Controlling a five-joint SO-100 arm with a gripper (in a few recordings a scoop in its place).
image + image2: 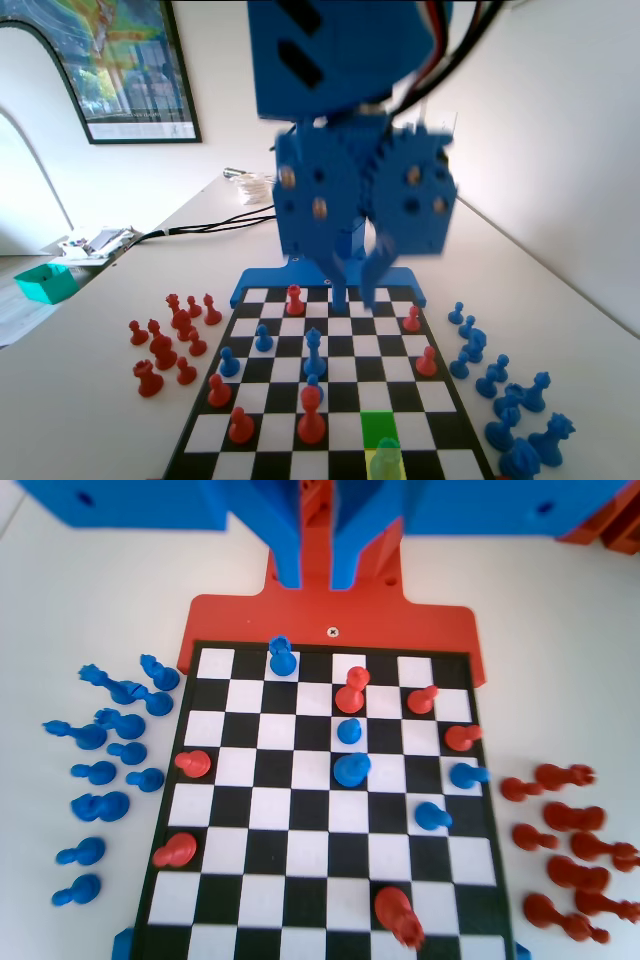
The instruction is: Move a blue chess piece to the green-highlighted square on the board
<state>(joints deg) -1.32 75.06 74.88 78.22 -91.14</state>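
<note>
The blue chess piece is a small pawn tinted yellow-green, standing on the board's nearest row, right of centre, in the fixed view. The green-highlighted square lies directly behind it, one row closer to the arm, with nothing on it. In the wrist view the same pawn stands on the farthest row of the board. My gripper hangs high over the far edge of the board, blurred, far from the pawn. Its jaws show a small gap with nothing between them.
Several red and blue pieces stand scattered on the board, among them a tall blue one and a red pawn near the middle. Captured red pieces lie off the left side, blue ones off the right. A teal box sits far left.
</note>
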